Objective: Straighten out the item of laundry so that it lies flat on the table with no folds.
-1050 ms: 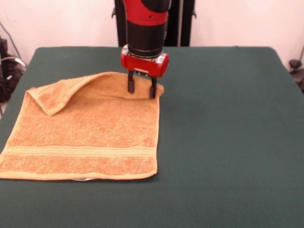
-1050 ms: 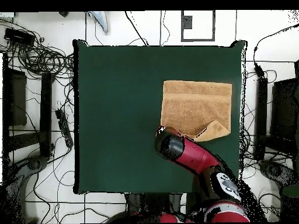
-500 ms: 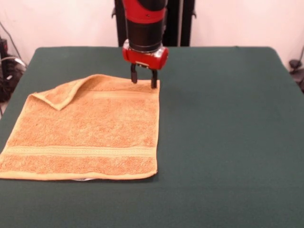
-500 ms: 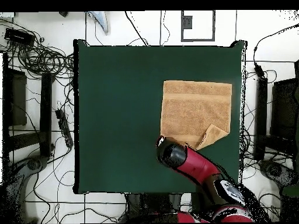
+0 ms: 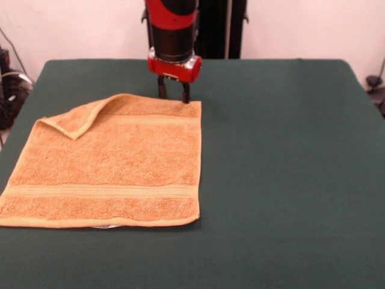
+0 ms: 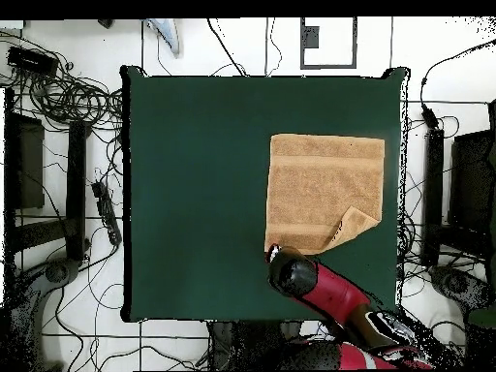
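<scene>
The orange-tan towel (image 5: pixel 111 159) lies on the dark green table (image 5: pixel 283 156), left of centre in the front view. Its far left corner (image 5: pixel 75 117) is folded over onto the cloth; the other corners lie flat. In the overhead view the towel (image 6: pixel 320 189) shows that fold at its lower right (image 6: pixel 354 225). My gripper (image 5: pixel 172 96) hangs just beyond the towel's far right corner, open, with nothing between its fingers. From above, the arm's red and black head (image 6: pixel 291 271) covers the gripper, just below the towel's lower left corner.
Cables and floor tiles surround the table in the overhead view. Dark stands (image 6: pixel 76 184) sit to the left and a dark unit (image 6: pixel 475 189) to the right of the table.
The gripper moved off the towel's far right corner, which now lies flat, and drew back away from the towel and slightly downward. The folded corner stays folded, but its fold is smaller.
</scene>
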Robot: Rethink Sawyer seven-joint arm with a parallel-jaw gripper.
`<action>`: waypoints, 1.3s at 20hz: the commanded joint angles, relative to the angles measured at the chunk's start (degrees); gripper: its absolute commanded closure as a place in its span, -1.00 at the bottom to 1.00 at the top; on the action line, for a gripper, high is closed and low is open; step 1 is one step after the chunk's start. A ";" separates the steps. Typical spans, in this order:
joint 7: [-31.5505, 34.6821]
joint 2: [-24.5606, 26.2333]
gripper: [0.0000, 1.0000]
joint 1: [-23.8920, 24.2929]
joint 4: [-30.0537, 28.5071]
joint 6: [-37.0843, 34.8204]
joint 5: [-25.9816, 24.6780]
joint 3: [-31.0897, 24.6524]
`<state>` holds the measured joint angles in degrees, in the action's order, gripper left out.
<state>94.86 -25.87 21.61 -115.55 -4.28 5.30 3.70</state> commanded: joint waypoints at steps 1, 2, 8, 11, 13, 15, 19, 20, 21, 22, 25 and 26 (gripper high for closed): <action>8.76 15.46 -1.00 -4.22 11.07 8.24 0.28 -3.58; 8.64 16.33 -1.00 -4.81 12.77 8.23 0.64 -3.32; 8.17 19.44 -1.00 -7.45 20.32 7.92 2.72 -1.80; 7.71 19.97 -1.00 -6.85 22.87 6.15 2.90 -3.03; 7.16 19.27 -1.00 -6.22 23.71 3.40 2.87 -4.20; 6.64 18.43 -1.00 -5.90 24.57 0.01 2.95 -4.96; 5.11 15.63 -1.00 -7.03 25.88 -9.15 1.60 -3.62; 4.90 14.67 -1.00 -7.74 26.14 -11.81 1.00 -2.75; 5.49 13.78 -1.00 -8.90 26.64 -14.93 0.70 -1.26; 6.07 12.88 -1.00 -10.06 27.13 -18.05 0.40 0.24; 8.01 10.36 -1.00 -12.67 27.70 -24.12 -0.74 3.84; 7.99 9.33 -1.00 -12.85 27.24 -25.19 -1.05 4.10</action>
<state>94.85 -21.31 13.63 -99.90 -29.29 4.72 10.20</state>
